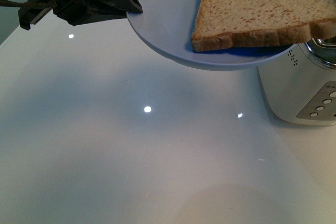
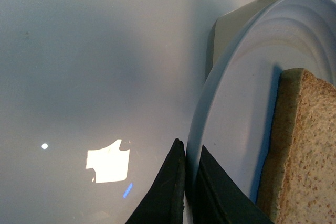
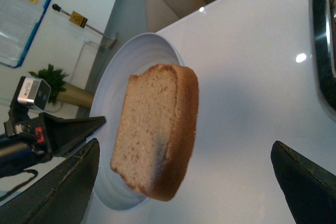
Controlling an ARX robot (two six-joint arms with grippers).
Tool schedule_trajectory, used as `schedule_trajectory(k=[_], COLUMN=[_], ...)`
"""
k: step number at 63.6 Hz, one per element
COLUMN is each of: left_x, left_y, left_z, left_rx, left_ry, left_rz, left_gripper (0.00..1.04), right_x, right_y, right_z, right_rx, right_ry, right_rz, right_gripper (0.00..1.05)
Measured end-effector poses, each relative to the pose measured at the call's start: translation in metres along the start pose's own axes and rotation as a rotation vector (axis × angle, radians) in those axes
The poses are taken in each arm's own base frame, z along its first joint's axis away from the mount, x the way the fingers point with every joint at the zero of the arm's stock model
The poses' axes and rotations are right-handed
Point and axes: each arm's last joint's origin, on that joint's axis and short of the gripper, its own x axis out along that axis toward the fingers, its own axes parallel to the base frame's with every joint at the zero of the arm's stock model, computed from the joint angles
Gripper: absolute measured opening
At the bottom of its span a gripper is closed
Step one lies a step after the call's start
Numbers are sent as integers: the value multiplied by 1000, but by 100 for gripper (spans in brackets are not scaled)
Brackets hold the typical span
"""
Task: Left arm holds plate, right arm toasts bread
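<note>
Left gripper [image 2: 189, 150] tight on plate [image 2: 236, 103], right gripper [image 3: 186, 148] jaws wide

Left gripper: black angular metal gripper [image 1: 131, 4], faceted matte housing with a blocky lug at the rear.
Left fingers: two black wedge-shaped fingers [image 2: 170, 192], flat-faced, tapering to thin tips.
Left arm fittings: silver-grey box-shaped module [image 3: 33, 91] on top; small red markings [image 3: 37, 132] on the body; thin black cable [image 3: 16, 184] looped below.
Right gripper: dark two-fingered gripper [image 3: 185, 145].
Right fingers: charcoal tapered fingers [image 3: 68, 187], grainy surface, pale scuffed edges.
</note>
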Motion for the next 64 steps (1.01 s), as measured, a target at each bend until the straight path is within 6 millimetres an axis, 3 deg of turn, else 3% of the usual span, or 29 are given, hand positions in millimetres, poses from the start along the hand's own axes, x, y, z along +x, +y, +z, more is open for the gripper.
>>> schedule_trajectory(k=[12,39,64], left_x=[0,1,1], left_y=[0,-2,-3], left_z=[-1,-2,-3], left_rx=[1,-3,-9], left_ry=[3,12,16], left_rz=[-1,-9,-8], left_gripper=[3,3,3], right_x=[20,33,35], right_y=[0,3,6], right_z=[-10,-17,-20], right_rx=[94,156,156], right_ry=[60,93,98], right_rz=[24,38,37], right_gripper=[96,95,36])
